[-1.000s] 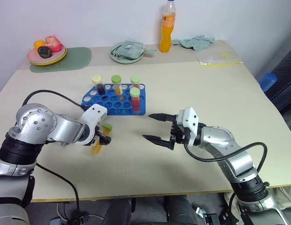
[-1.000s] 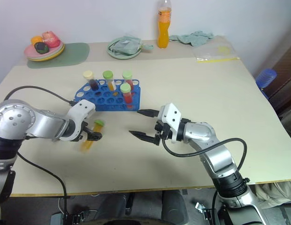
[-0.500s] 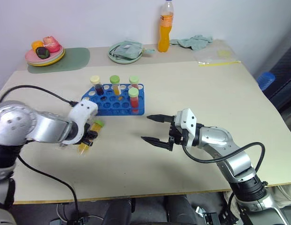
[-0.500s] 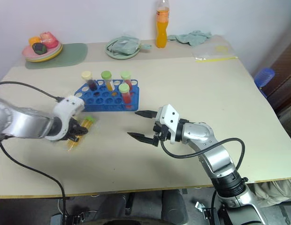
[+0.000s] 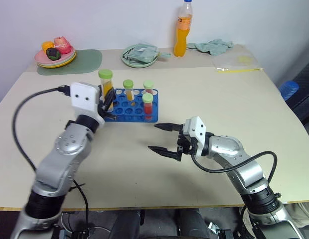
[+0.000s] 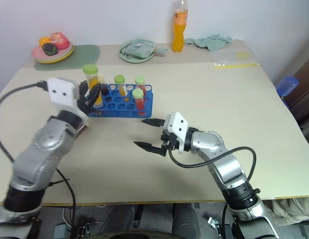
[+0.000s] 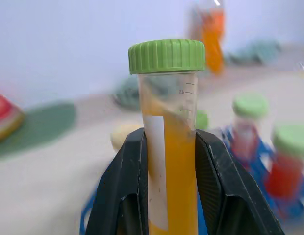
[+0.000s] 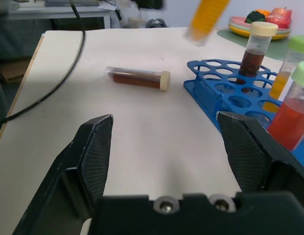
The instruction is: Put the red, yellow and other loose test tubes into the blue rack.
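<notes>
- Right gripper (image 5: 162, 138) is hovering low over the bare counter (image 5: 219, 99) near the rack's right end, its fingers spread wide and holding nothing
- Left gripper (image 7: 166, 147) is standing raised at the rack's left end, its fingers clamping the yellow tube (image 7: 170, 147) upright around the middle, green cap up
- Risk, as a judgement: the tube is hanging beside already filled holes; lowering it off-centre could be knocking a standing neighbour or catching the hole rim and tipping the light rack
- Risk: the grip is sitting on smooth clear plastic, so a jolt could be letting the tube slide down through the fingers
- Blue rack (image 5: 132, 110) is lying mid-counter, carrying a red tube (image 5: 147, 105) at its front right and more capped tubes behind; several holes are showing open
- A dark maroon tube (image 8: 138, 78) with cream cap is lying flat on the counter beside the rack, not yet racked
- An orange bottle (image 5: 181, 30) and a green plate (image 5: 125, 59) are sitting at the far edge
</notes>
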Robot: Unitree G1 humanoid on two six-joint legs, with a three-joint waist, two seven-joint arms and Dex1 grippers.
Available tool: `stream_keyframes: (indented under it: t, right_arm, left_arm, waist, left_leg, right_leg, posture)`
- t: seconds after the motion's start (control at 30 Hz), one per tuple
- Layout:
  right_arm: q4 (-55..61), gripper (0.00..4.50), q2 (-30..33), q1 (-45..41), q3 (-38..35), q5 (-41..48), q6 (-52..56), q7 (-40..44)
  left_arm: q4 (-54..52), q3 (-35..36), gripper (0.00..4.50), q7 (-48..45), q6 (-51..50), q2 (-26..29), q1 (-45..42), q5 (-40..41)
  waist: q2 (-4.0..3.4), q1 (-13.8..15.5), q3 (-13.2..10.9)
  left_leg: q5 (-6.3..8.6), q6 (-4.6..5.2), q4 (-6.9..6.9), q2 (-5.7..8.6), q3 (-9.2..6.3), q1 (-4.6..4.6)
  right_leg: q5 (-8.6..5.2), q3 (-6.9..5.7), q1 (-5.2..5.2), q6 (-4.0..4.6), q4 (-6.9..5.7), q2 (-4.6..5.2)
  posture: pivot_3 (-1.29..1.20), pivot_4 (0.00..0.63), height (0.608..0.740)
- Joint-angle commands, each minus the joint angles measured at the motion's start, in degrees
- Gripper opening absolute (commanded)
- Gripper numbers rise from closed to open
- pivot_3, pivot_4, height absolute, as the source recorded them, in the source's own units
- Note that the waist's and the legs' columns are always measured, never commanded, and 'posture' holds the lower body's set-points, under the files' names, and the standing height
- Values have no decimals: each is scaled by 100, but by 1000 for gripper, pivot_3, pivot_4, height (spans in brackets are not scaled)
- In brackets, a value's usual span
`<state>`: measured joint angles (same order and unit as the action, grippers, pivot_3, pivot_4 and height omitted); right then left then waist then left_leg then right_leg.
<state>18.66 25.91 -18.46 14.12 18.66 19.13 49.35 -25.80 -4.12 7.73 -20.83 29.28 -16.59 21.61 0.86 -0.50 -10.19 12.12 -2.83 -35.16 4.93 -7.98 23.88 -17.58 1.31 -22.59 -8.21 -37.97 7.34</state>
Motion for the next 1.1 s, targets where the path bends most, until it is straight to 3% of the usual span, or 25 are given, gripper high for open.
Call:
stream_keyframes:
  t: [0.03,0.17,0.43,0.77,1.1]
  right_arm:
    - [119,3752,-49,-39,-44,-14,-30,-77]
    - [154,3752,-51,-14,-44,-35,-11,-143]
    - [204,3752,-57,24,-48,-34,21,-277]
    - [243,3752,-29,52,-60,1,68,-324]
    - [236,3752,-54,41,-49,12,103,-312]
  left_arm:
    - [727,-392,908,295,1409,-664,-105,-1338]
    - [1683,-430,908,227,2125,-1262,-228,-1867]
    - [2632,-192,908,-235,2721,-1877,-529,-1913]
    - [2679,-92,908,-579,2348,-2011,-492,-2080]
    - [3095,8,908,-710,2635,-2128,-559,-2223]
  waist:
    - [1,1,1]
    - [2,-28,1]
    - [2,-24,1]
    - [2,-26,1]
    - [3,-25,2]
  left_leg:
    - [0,0,0,2,0,0]
    - [0,0,0,3,-1,0]
    - [0,1,-4,6,-5,1]
    - [0,2,-5,6,-6,1]
    - [0,2,-6,6,-7,0]
  right_leg:
    - [0,-1,0,0,0,0]
    - [0,-1,-6,-1,-6,-1]
    - [1,-3,-5,-2,-9,1]
    - [1,-5,-4,-3,-10,0]
    - [1,-5,-4,-3,-10,0]
  posture:
    - [0,150,740]
    - [0,150,740]
    - [0,150,740]
    - [0,150,740]
    - [0,150,740]
